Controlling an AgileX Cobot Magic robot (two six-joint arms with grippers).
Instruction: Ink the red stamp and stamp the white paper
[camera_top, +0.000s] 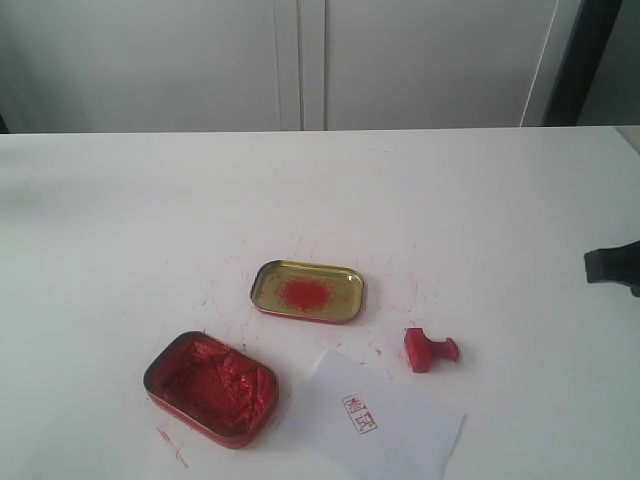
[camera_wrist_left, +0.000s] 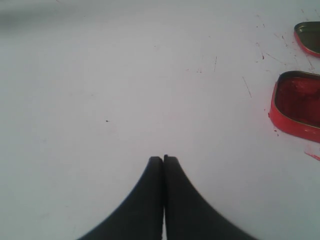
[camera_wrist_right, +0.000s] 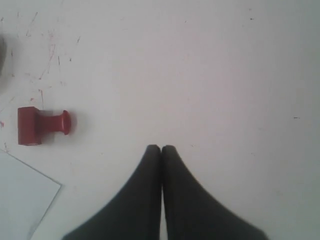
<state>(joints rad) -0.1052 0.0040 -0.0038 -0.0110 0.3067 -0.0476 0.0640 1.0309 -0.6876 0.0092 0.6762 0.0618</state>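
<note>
Exterior view: the red stamp (camera_top: 430, 350) lies on its side just beside the white paper (camera_top: 385, 420), which carries a print. Both grippers' fingers are pressed together, empty. Judged complete; otherwise spread the right gripper (camera_wrist_right: 161, 148) to regrasp

Matt red plastic on the red stamp (camera_top: 430, 350). Thin, smooth, matt sheet for the white paper (camera_top: 385, 420), printed with a red seal. Glossy gold metal inside the shallow tin (camera_top: 306, 291), smeared red. Lumpy, wet-looking red paste in the red-walled ink tin (camera_top: 211, 387). Smooth white table (camera_top: 120, 230), flecked with red ink.
</note>
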